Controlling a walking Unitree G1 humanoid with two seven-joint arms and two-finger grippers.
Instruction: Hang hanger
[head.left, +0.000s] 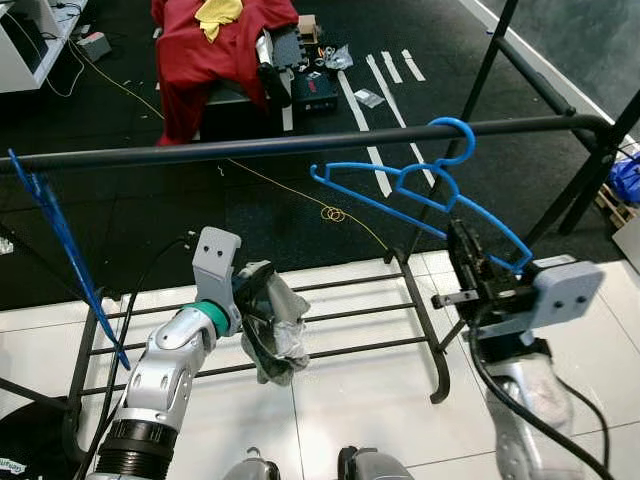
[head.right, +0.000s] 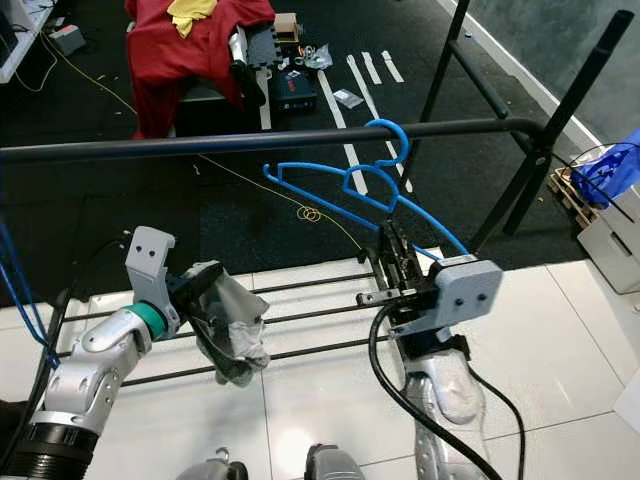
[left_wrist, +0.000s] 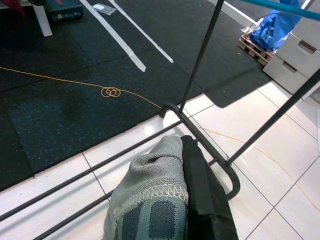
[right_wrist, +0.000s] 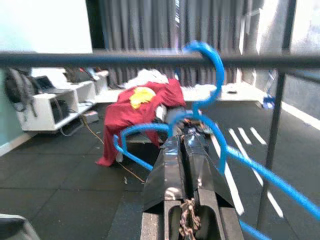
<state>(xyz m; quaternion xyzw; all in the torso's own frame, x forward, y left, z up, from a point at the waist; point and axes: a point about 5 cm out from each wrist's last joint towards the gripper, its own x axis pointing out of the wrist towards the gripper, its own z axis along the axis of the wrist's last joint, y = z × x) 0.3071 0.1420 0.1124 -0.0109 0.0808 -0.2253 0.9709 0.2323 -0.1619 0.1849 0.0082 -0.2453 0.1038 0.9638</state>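
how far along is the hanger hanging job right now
Nearly done: the blue hanger has its hook over the black rail. In hand: the right gripper is shut but empty, by the hanger's lower bar, and the left gripper holds a grey cloth. Left: pull the right arm back.

Right arm raised, fingers clamped, left arm bent low

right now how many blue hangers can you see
2: one blue hanger hooked over the black rail, near the right hand; another hanger hangs at the rail's far left end. Others may be hidden.
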